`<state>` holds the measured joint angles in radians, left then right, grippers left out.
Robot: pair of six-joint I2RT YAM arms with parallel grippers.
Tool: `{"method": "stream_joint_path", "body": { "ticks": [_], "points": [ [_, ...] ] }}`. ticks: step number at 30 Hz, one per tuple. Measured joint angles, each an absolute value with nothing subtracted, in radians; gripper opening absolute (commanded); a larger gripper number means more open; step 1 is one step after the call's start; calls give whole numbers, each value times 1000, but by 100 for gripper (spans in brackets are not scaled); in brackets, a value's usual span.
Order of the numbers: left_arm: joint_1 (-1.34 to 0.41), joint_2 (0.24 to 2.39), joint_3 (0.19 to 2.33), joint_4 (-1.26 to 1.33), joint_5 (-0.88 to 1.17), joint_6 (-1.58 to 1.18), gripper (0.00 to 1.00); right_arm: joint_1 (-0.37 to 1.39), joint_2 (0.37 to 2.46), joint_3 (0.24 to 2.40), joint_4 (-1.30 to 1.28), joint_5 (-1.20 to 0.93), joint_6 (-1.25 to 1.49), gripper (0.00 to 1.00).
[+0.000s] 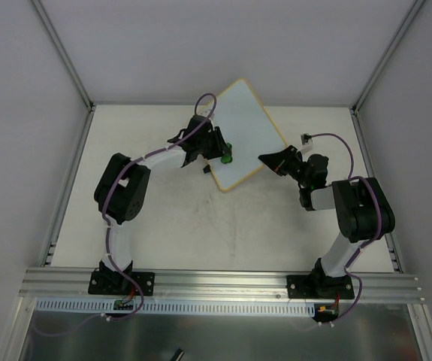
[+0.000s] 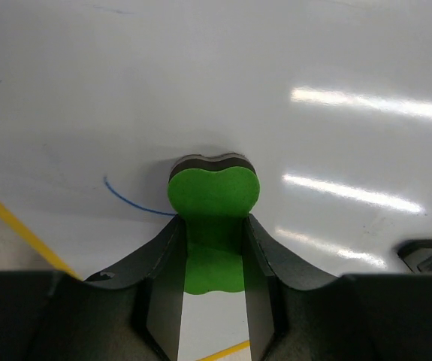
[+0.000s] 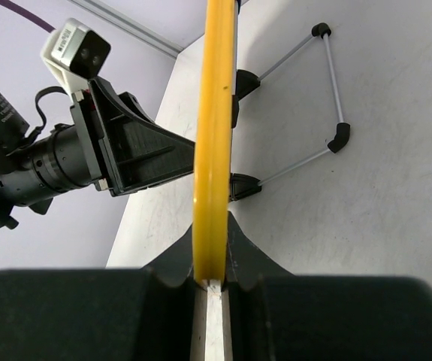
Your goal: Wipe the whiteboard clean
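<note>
Two grippers meet over the pale matte table [image 1: 185, 226]. Your right gripper [image 3: 212, 263] is clamped tight on the thin yellow frame of the flat white rectangular whiteboard [image 1: 242, 128], which sits tilted at the far middle. A thin metal wire stand [image 3: 334, 98] with black tips juts behind it. Your left gripper [image 2: 214, 226] pinches a soft green foam eraser block [image 2: 213, 192], set against the glossy face just beside a curved blue pen stroke [image 2: 129, 201].
</note>
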<state>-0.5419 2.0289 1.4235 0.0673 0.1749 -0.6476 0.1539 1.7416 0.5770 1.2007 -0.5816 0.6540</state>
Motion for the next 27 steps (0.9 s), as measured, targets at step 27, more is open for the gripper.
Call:
{"method": "stream_joint_path", "body": {
  "ticks": [27],
  "points": [
    [-456, 2040, 1425, -139, 63, -928, 0, 159, 1741, 577, 1219, -587, 646, 0]
  ]
}}
